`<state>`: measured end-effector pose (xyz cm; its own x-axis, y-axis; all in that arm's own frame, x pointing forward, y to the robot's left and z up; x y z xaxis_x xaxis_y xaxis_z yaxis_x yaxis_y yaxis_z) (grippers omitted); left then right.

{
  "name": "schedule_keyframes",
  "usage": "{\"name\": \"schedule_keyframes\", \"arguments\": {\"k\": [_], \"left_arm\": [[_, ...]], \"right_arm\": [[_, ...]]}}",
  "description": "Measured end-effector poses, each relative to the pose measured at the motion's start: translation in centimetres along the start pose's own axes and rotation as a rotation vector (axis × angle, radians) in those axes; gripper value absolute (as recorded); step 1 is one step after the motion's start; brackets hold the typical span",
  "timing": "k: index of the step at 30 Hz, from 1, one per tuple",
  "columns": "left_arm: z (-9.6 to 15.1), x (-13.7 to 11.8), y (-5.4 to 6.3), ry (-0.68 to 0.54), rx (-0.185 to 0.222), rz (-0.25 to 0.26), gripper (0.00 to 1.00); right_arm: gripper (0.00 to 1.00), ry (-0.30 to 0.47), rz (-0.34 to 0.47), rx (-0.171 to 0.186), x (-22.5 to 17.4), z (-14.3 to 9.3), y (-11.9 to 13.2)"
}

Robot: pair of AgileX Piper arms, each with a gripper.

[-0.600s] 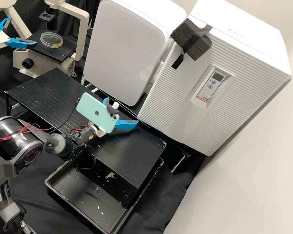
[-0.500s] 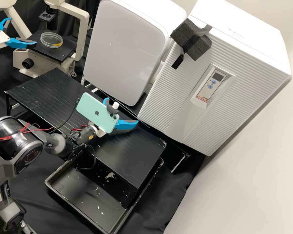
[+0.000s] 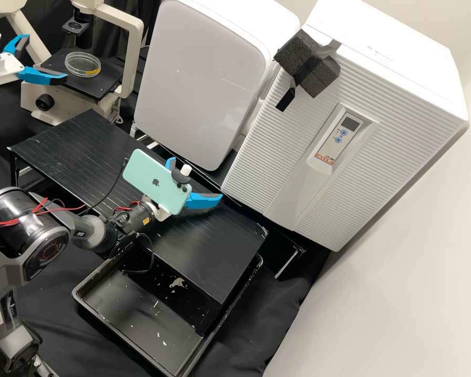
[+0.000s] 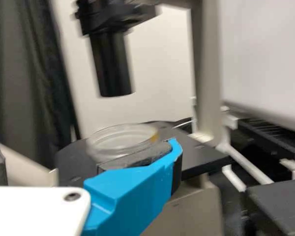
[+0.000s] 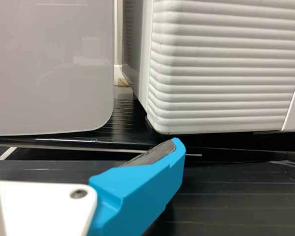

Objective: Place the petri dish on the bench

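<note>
The clear petri dish (image 3: 82, 64), with a yellow patch at its edge, lies on the black microscope stage (image 3: 97, 90). My left gripper (image 3: 46, 57) stands open just beside it, nothing between its fingers. In the left wrist view, one finger of the left gripper (image 4: 86, 152) partly covers the near side of the petri dish (image 4: 119, 138). Over the black bench (image 3: 83, 152), my right gripper (image 3: 196, 179) is open and empty, far from the dish. The right wrist view shows the right gripper (image 5: 83, 145) with its fingers wide apart, facing the white appliances.
The microscope's black column (image 4: 112, 64) hangs above the stage, beside its upright frame (image 3: 133, 57). Two white appliances, one smooth (image 3: 204, 78) and one ribbed (image 3: 277, 157), stand behind the bench. A black tray (image 3: 125, 309) sits low at the front.
In the high view, my left gripper has shifted a little to the right and down, its fingers still apart. The right gripper and the petri dish have stayed put.
</note>
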<state>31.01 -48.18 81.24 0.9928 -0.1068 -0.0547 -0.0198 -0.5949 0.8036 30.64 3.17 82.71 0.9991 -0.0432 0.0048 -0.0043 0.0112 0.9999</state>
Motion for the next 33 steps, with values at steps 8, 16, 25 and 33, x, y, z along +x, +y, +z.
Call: {"name": "schedule_keyframes", "arguments": {"k": [8, 16, 25, 33], "left_arm": [[0.8, 3.0, 0.6, -0.021, -0.016, 0.007, 1.00], [0.5, 6.0, -1.2, 0.027, -0.023, -0.097, 1.00], [0.1, 7.0, -1.8, 0.063, -0.049, -0.103, 1.00], [-0.2, 7.2, -2.1, 0.062, -0.128, -0.113, 1.00]], "right_arm": [[1.00, 0.000, 0.000, 0.000, 0.0, 0.0, 0.0], [1.00, 0.000, 0.000, 0.000, 0.0, 0.0, 0.0], [1.00, 0.000, 0.000, 0.000, 0.0, 0.0, 0.0], [1.00, 0.000, 0.000, 0.000, 0.0, 0.0, 0.0]]}}
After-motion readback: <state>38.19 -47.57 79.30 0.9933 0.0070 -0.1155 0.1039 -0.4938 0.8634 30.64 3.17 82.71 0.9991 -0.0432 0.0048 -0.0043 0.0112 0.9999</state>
